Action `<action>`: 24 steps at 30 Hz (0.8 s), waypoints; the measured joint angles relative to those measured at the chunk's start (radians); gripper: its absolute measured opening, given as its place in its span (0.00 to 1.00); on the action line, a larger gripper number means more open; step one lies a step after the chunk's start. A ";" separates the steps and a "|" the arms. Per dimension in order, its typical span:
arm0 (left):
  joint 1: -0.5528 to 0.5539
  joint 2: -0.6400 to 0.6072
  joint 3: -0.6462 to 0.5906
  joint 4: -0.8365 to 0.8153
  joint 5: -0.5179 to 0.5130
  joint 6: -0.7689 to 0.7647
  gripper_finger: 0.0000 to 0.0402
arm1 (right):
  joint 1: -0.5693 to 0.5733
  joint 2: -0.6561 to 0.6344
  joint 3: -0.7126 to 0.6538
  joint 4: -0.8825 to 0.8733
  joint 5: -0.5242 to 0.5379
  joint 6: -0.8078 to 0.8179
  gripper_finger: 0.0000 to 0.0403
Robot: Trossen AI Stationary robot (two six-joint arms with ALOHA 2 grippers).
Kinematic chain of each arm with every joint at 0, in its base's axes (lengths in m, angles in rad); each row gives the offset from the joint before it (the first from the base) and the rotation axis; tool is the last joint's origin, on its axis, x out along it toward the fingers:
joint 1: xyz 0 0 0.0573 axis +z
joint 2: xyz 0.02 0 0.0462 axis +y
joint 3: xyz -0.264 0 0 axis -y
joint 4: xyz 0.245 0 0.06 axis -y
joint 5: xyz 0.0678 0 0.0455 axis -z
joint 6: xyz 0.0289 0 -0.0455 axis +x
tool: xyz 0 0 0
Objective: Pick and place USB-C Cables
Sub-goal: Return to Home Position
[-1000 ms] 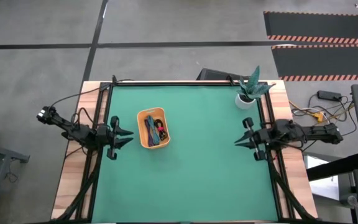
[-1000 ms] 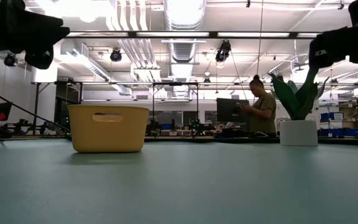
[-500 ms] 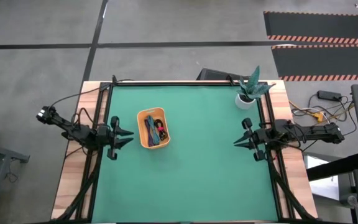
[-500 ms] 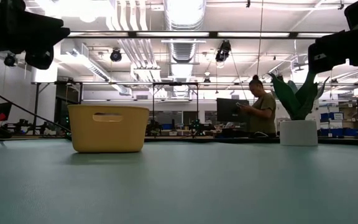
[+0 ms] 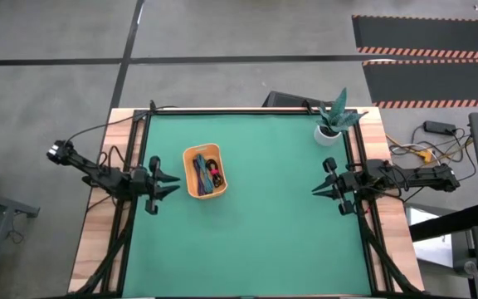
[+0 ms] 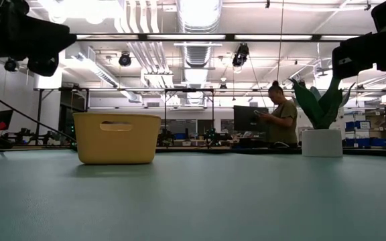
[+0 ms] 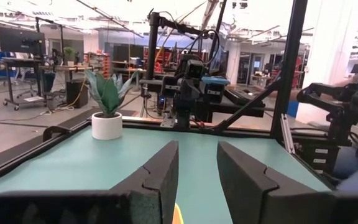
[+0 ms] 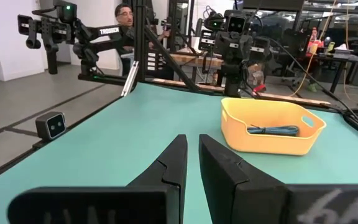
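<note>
The orange tray (image 5: 191,184) stands on the green table, left of its middle; it also shows in the low view (image 6: 117,137) and the right wrist view (image 8: 291,146). Several USB-C cables (image 5: 200,173) lie bundled inside it, dark blue and green, one with pink beside it; a blue one (image 8: 272,130) shows over the rim. My left gripper (image 5: 173,183) hovers open just left of the tray, its fingers (image 7: 166,163) pointing at it. My right gripper (image 5: 314,189) hovers near the table's right edge, open by a narrow gap (image 8: 192,146), facing the tray.
A potted plant in a white pot (image 5: 330,129) stands at the far right corner of the table. Black frame rails run along the left and right edges. Between tray and right gripper lies bare green table (image 5: 264,208). A person (image 6: 283,120) stands in the room behind.
My left arm has lowered slightly, and my right arm has shifted a little toward the table's left. The tray and cables have stayed where they were.
</note>
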State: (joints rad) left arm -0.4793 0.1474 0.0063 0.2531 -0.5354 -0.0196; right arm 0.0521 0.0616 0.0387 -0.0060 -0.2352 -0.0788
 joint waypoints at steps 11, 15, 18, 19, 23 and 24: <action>0.000 0.040 0.000 0.000 0.000 0.000 0.24 | 0.000 0.000 0.000 0.000 0.000 0.000 0.08; 0.000 0.054 0.000 0.000 0.000 0.000 0.24 | 0.000 0.000 0.000 0.000 0.000 0.000 0.08; 0.000 0.066 0.000 0.000 0.000 0.000 0.24 | 0.000 0.000 0.000 0.000 0.000 0.000 0.08; 0.000 0.070 0.000 0.000 0.000 0.000 0.24 | 0.000 0.000 0.000 0.000 0.000 0.000 0.08; 0.000 0.084 0.000 0.000 0.000 0.000 0.24 | 0.000 0.000 0.000 0.000 0.000 0.000 0.08; 0.000 0.087 0.000 0.000 0.000 0.000 0.24 | 0.000 0.000 0.000 0.000 0.000 0.000 0.08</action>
State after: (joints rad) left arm -0.4793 0.2345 0.0063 0.2531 -0.5354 -0.0195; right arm 0.0521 0.0616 0.0387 -0.0062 -0.2352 -0.0788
